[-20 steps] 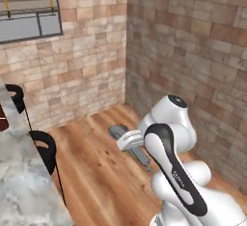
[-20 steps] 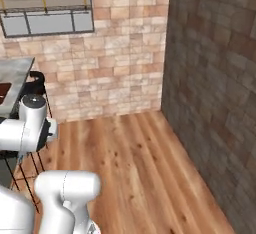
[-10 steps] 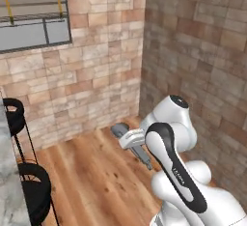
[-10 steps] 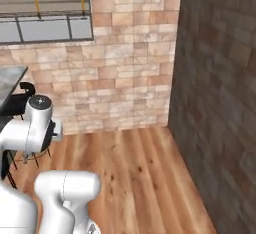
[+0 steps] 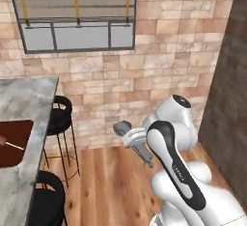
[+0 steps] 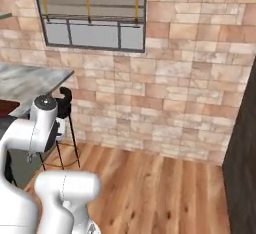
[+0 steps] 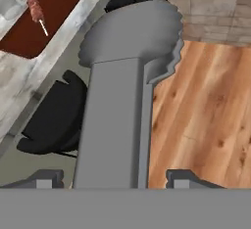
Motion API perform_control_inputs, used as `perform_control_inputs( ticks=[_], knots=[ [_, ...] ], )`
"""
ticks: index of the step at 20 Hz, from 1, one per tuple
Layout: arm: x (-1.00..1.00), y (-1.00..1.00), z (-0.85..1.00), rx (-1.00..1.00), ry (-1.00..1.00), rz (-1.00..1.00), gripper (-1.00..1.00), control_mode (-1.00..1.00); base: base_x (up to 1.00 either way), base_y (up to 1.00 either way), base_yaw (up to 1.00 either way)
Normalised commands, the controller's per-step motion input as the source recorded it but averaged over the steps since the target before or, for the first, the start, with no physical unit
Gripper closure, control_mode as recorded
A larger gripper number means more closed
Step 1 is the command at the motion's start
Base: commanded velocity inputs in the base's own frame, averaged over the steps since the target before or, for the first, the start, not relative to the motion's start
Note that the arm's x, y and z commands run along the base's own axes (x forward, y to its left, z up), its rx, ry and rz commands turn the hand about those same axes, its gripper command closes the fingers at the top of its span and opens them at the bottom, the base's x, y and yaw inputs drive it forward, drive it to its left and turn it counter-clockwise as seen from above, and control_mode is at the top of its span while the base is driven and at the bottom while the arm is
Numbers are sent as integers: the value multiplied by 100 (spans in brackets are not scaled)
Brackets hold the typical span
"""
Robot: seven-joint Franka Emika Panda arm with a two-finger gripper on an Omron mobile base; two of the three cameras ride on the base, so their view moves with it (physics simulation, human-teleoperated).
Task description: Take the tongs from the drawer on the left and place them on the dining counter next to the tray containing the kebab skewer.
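Note:
Long grey metal tongs (image 7: 122, 101) run up the middle of the hand view. My gripper (image 7: 116, 179) is shut on them, one fingertip on each side. From the left base camera, the gripper (image 5: 132, 137) hangs over the wooden floor with the tongs' grey end (image 5: 121, 126) sticking out to the left. The dark reddish-brown tray (image 7: 44, 20) lies on the marble dining counter (image 7: 29, 76), and the kebab skewer (image 7: 37, 10) rests in it. Tray (image 5: 12, 143), skewer (image 5: 10, 144) and counter (image 5: 24, 99) sit left of the gripper, well apart from it. The drawer is out of view.
Two black bar stools (image 5: 60, 116) (image 5: 46, 196) stand along the counter's edge, between my arm and the counter. A brick wall with a window (image 5: 72, 15) closes the back. A darker brick wall (image 6: 242, 143) rises on the right. Open wooden floor (image 6: 165, 188) lies ahead.
The whole picture has swung, so the base has turned: the corner of brick walls has slid right, and the counter with the tray has come into view on the left. The gripper holds the tongs unchanged.

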Motion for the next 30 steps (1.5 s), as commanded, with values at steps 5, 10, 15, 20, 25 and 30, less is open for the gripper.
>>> perform_control_inputs(
  ticks=[5,10,15,20,25,30],
  knots=[
    [0,0,0,0,0,0,100,100,86,-38,65],
    [0,0,0,0,0,0,100,100,83,-42,65],
    [0,0,0,0,0,0,100,100,55,-42,70],
    [0,0,0,0,0,0,100,100,24,-29,81],
    [0,0,0,0,0,0,100,100,31,-47,68],
    [0,0,0,0,0,0,100,100,59,-22,17]
  ],
)
